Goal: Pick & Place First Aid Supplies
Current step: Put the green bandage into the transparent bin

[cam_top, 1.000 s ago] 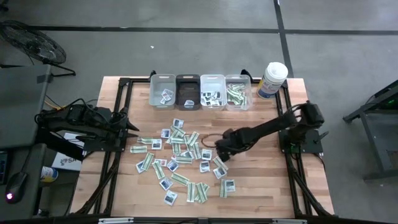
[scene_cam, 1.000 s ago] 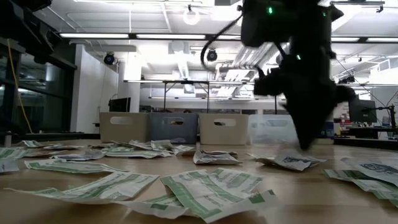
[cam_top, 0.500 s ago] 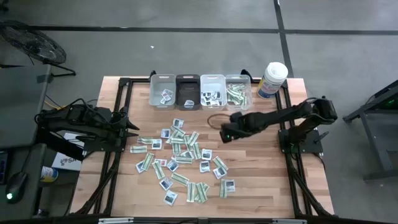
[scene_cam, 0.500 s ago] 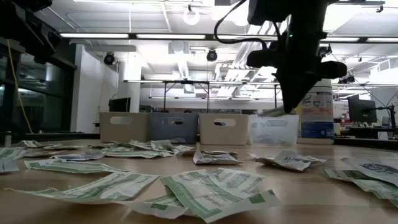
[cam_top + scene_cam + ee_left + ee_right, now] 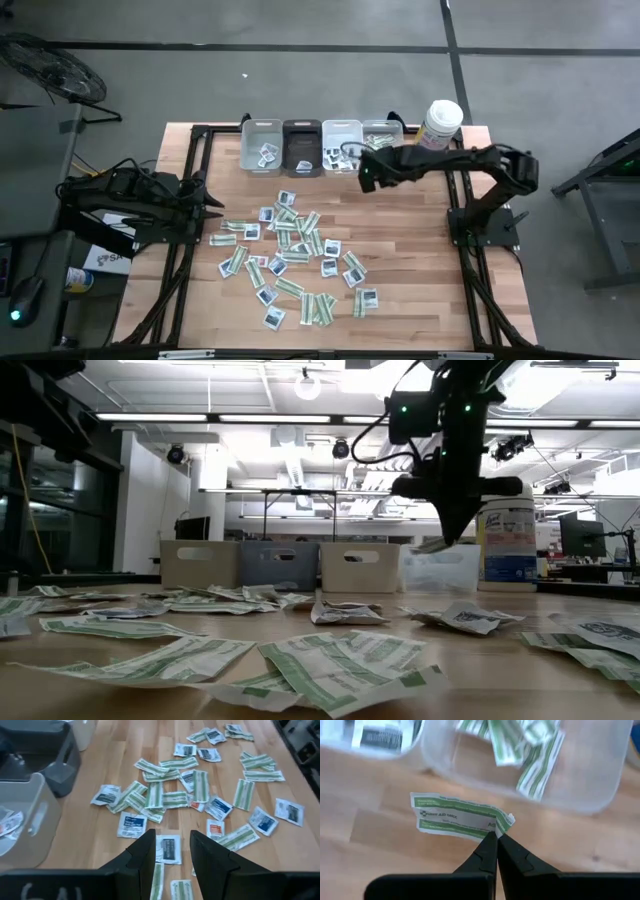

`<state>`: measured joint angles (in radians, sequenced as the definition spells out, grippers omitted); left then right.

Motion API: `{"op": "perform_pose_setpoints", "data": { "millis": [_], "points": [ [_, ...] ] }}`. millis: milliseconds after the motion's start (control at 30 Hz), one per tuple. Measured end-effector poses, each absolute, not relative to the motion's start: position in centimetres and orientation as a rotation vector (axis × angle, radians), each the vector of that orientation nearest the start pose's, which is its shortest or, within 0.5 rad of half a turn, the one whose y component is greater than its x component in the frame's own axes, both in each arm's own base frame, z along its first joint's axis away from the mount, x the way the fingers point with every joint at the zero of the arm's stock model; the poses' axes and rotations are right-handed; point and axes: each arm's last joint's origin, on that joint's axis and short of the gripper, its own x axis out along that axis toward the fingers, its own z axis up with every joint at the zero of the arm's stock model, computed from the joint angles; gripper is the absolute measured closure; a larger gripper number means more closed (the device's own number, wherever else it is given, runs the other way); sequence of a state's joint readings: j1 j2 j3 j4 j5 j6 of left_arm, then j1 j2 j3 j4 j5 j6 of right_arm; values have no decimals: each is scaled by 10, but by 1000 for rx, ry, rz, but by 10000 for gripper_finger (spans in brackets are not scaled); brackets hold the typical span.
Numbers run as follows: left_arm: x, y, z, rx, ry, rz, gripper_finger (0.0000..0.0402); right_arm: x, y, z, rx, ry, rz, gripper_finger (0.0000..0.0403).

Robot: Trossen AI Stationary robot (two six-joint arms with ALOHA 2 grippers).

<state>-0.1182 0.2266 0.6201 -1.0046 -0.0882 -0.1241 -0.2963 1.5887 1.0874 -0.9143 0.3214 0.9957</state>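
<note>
While the table (image 5: pixel 420 260) carried the scattered first aid supplies (image 5: pixel 290 255) across its middle, I observed four bins (image 5: pixel 322 147) along the far edge. I held the right gripper (image 5: pixel 496 839) just before the rightmost clear bin (image 5: pixel 600 775), fingers pinched together on one green-and-white strip (image 5: pixel 455 816). I kept the left gripper (image 5: pixel 170 851) at the left edge, fingers narrowly parted, empty.

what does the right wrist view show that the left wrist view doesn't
Only the right wrist view: the right gripper shut on a green strip, just short of the clear bin that holds more strips. Only the left wrist view: the left gripper empty, fingers apart, over the scattered packets, with other bins beside. Both: green-and-white strips and the wooden table.
</note>
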Motion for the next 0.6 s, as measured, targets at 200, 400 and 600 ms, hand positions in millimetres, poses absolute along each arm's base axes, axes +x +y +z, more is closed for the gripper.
{"op": "perform_pose_setpoints", "data": {
  "millis": [200, 400, 600],
  "points": [
    [46, -1, 258, -61, 589, 70, 283, 262, -126, 210, 782, 1021, -1134, 402],
    [46, 0, 259, -75, 576, 116, 283, 252, -155, 211, 816, 1012, -1080, 403],
    [46, 1, 259, -91, 568, 156, 283, 241, -173, 211, 834, 1044, -967, 403]
  ]
}}
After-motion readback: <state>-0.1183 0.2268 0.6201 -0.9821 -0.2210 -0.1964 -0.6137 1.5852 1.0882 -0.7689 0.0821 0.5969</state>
